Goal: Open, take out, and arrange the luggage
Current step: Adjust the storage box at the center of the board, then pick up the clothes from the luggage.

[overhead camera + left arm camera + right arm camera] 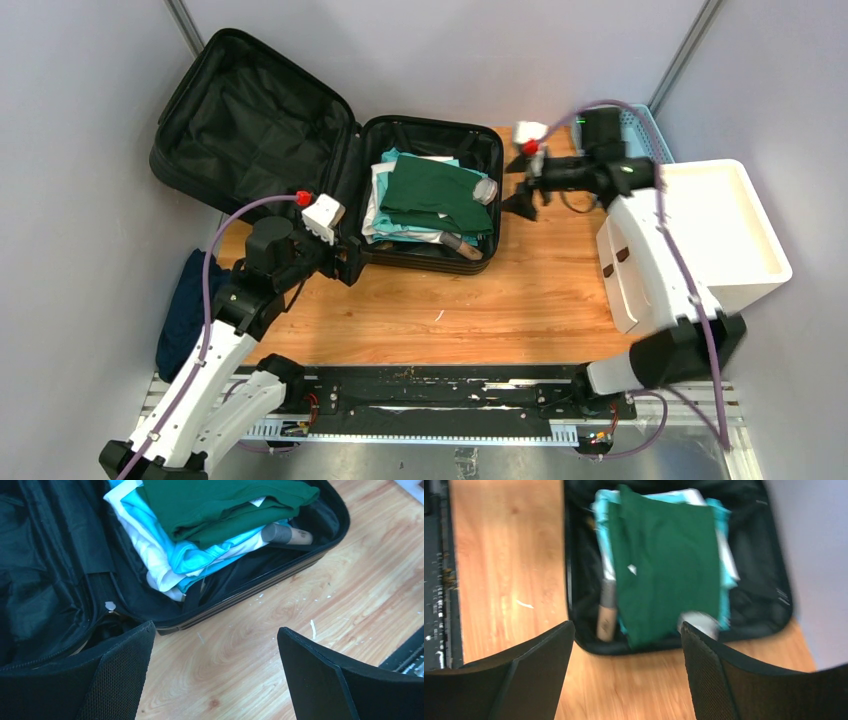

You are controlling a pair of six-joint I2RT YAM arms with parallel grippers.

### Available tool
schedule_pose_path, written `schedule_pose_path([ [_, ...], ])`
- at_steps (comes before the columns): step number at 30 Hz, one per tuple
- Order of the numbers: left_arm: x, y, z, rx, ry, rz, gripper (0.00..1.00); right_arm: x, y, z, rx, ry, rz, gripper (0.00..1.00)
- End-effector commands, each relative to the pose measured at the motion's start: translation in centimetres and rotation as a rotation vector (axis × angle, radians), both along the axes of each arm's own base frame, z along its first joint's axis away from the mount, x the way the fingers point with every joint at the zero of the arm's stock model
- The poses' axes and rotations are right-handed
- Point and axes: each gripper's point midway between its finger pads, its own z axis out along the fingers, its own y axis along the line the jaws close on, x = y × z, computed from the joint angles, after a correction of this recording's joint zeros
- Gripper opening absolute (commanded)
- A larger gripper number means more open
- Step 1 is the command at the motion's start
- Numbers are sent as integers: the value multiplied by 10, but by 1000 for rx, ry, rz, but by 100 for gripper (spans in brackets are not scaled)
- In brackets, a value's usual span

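The left gripper (215, 635) is held spread and empty beside the near rim of the luggage (250, 110); the right gripper (626, 630) is likewise parted at its right side. The luggage is laid open on the table (520, 300), folded clothes (430, 190) stacked inside.

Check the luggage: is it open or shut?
Open. The luggage lies flat on the table, its lid swung back to the left showing black lining; folded clothes, a green garment on top, fill the other half.
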Motion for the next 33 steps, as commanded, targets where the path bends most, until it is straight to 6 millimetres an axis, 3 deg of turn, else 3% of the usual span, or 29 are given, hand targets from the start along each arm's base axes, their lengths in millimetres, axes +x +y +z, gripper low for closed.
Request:
schedule_pose_path([
  [1, 8, 14, 4, 35, -60, 76, 100, -2, 75, -47, -132, 28, 236, 81],
  [8, 13, 35, 9, 68, -113, 190, 100, 35, 162, -74, -226, 98, 200, 80],
  [14, 14, 45, 13, 74, -146, 235, 100, 45, 203, -118, -303, 164, 212, 80],
  [21, 13, 43, 15, 69, -149, 223, 100, 50, 230, -145, -347, 195, 207, 78],
  [26, 13, 42, 16, 64, -152, 220, 100, 64, 231, -164, -387, 213, 147, 73],
  [29, 13, 41, 16, 63, -154, 217, 100, 67, 230, -171, -399, 221, 137, 65],
  [33, 12, 42, 16, 63, -155, 217, 100, 65, 230, -172, -399, 231, 137, 44],
])
